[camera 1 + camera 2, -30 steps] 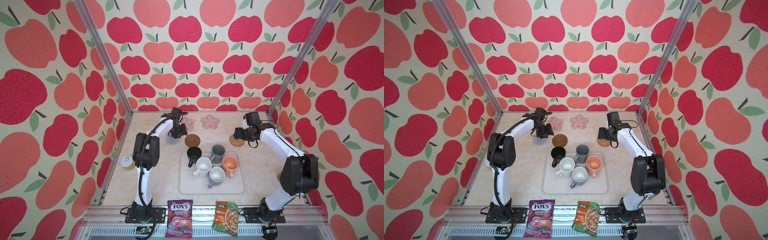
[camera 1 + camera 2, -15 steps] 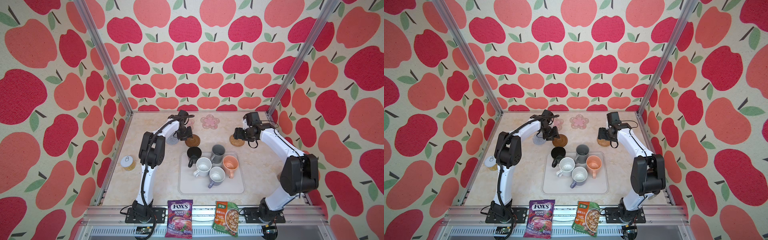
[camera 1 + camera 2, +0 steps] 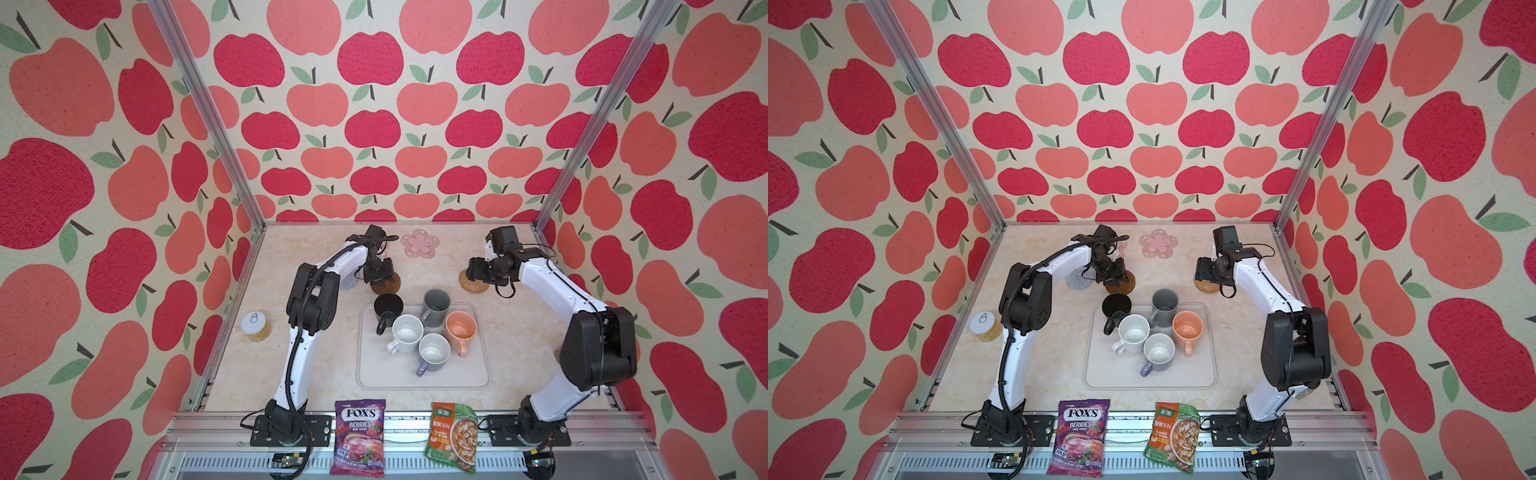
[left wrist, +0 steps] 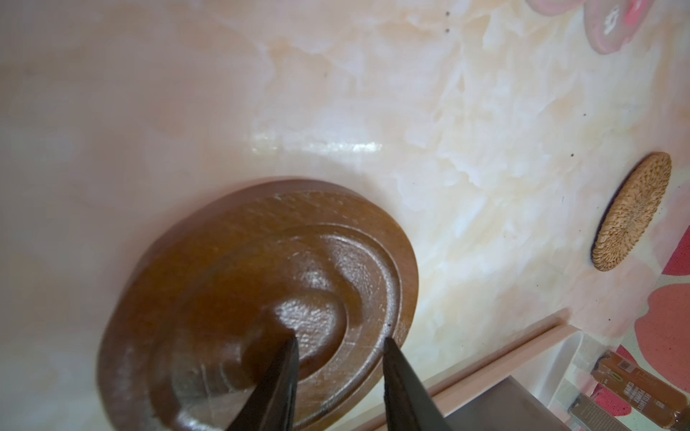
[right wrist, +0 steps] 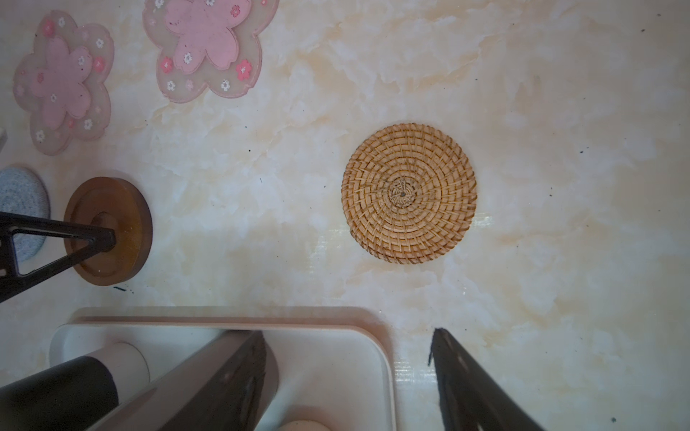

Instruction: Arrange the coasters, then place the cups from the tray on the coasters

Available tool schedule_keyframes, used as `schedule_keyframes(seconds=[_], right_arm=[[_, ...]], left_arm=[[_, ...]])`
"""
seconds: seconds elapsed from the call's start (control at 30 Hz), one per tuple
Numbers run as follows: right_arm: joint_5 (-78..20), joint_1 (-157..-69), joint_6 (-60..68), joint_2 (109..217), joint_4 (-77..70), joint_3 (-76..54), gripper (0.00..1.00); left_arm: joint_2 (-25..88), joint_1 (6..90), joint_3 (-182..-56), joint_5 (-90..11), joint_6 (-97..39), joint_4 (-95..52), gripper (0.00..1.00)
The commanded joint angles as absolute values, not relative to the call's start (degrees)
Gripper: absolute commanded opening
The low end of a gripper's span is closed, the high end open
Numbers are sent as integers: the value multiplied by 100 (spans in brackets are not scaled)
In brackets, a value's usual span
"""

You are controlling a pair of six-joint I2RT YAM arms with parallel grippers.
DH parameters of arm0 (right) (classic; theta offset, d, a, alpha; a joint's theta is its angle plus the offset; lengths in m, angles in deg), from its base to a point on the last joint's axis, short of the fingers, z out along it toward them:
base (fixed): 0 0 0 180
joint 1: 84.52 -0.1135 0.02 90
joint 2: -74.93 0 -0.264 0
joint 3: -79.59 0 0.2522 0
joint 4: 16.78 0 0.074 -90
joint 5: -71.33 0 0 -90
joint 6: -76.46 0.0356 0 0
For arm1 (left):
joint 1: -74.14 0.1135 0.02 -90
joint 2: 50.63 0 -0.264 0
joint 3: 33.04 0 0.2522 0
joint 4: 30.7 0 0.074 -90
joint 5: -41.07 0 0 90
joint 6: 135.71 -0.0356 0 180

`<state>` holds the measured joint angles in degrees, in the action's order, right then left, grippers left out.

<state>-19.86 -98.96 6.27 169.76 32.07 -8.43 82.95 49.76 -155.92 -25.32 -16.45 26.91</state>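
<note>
Several cups stand on the tray (image 3: 424,378): black (image 3: 388,307), dark grey (image 3: 436,303), peach (image 3: 460,328), speckled white (image 3: 407,332) and lavender-grey (image 3: 434,353). Behind the tray lie the coasters: grey woven (image 3: 349,282), brown disc (image 3: 388,284), rattan (image 3: 473,284) and a pink flower (image 3: 419,244); a second pink flower (image 5: 63,82) is mostly hidden by the left arm in both top views. My left gripper (image 4: 340,339) is down on the brown disc (image 4: 261,298), narrowly open, one tip in its recess and one at its rim. My right gripper (image 5: 347,334) hovers open and empty near the rattan coaster (image 5: 409,192).
A lidded tin (image 3: 256,326) stands by the left wall. A candy bag (image 3: 359,436) and a soup packet (image 3: 453,432) lie on the front rail. Apple-print walls and metal posts close in the table on three sides.
My left gripper has moved right, from over the grey woven coaster to the brown disc, and its jaws have narrowed. The right arm has not moved.
</note>
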Motion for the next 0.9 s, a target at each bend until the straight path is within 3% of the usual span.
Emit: schedule_keyframes(seconds=[0.0,0.43,0.67,0.87], right_arm=[[-2129,-9867,737,17077,3136,-783,73],[-2146,-9867,719,17246,3022,-770,72],[-2138,-9855,720,17481,2847,-846,67],[-2031,-9841,677,17771,2601,-963,59]], left_arm=[[8693,4911,-15760,-2419,-1511,2701,39],[9121,4795,-16333,-2272,-1351,2712,39],[8535,4889,-16317,-2502,-1510,2577,40],[7661,5232,-15838,-1609,-1158,1444,41]])
